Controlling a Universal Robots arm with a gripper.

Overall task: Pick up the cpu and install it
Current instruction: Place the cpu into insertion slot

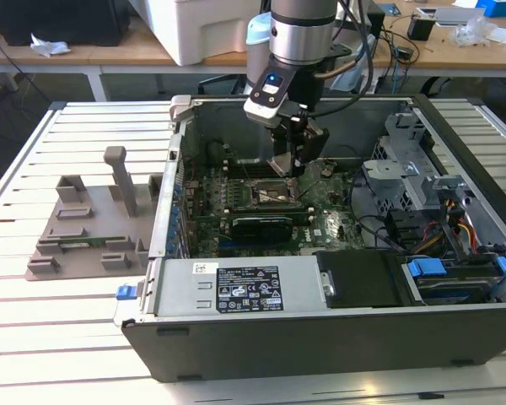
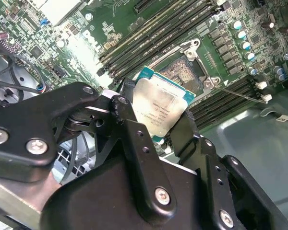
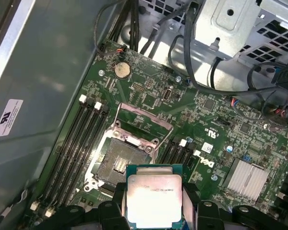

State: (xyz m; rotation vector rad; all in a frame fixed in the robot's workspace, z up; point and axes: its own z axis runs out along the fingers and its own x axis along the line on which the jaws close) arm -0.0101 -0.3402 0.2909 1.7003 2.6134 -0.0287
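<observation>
Gripper [image 2: 155,111] closed on the cpu [image 3: 153,199] edges, faint print on lid, hanging near the open socket [image 3: 117,165]; white label [image 3: 7,117] on the case wall.

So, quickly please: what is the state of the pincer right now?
Pincer: closed on the cpu, close to the open socket.

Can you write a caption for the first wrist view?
The hand holds the cpu near the open socket.
</observation>
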